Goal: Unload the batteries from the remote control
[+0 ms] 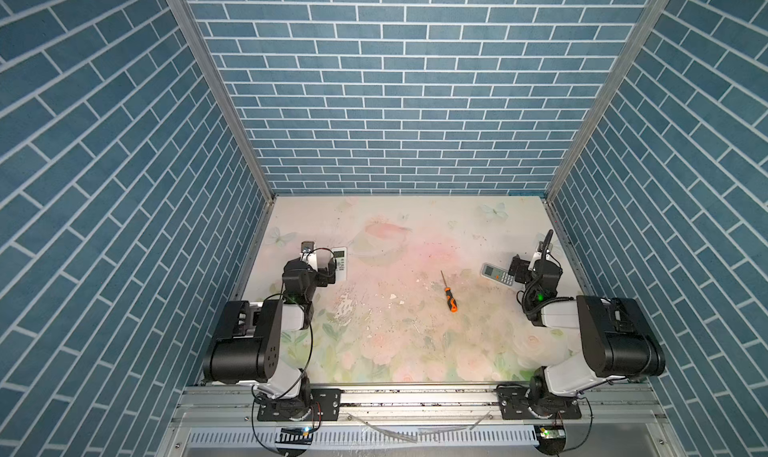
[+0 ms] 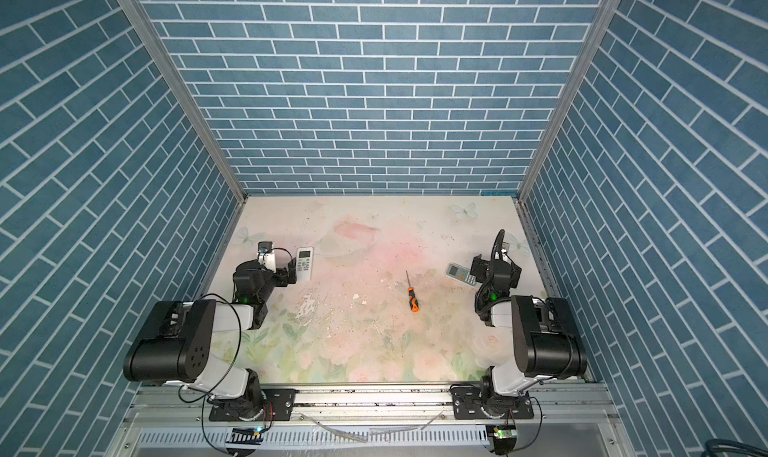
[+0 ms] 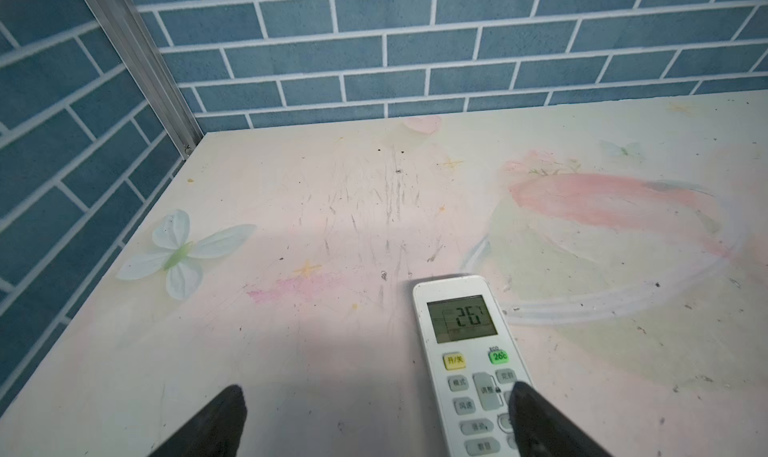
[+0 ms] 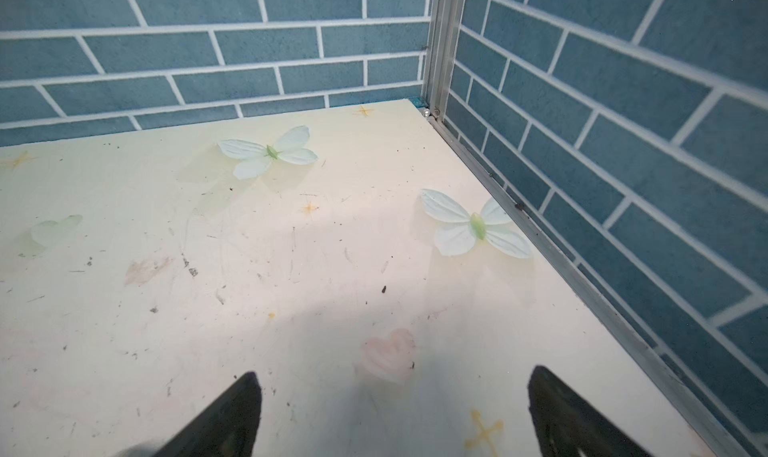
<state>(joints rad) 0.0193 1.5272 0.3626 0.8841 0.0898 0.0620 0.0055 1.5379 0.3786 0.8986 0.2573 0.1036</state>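
Across the floral table (image 1: 395, 351), the left remote control (image 1: 340, 264) and the right remote control (image 1: 496, 274) are lying face up, one toward each side. The left gripper (image 3: 376, 388) is being held wide open and empty, just beside the left remote control. In the left wrist view one of its fingers (image 3: 540, 426) is being seen overlapping the button end of that remote, though contact cannot be told, and the lit display (image 3: 461, 318) is being pointed away from the gripper. The long axis is thus running nearly along the gripper's own reach, with the body lying off toward the table's middle rather than between the fingers. The right gripper (image 4: 395, 374) is likewise being held wide open with nothing in it. The right remote control is lying just beside it, toward the table's middle, slanted across its reach, and is not being caught by the right wrist view. Each arm is being judged nearest to its own remote. An orange-handled screwdriver (image 1: 449, 293) is lying between the two remotes, nearer the right one. No batteries are being shown: they are being judged to be sitting inside, behind the downward-facing backs, so a turnover is being called for first.
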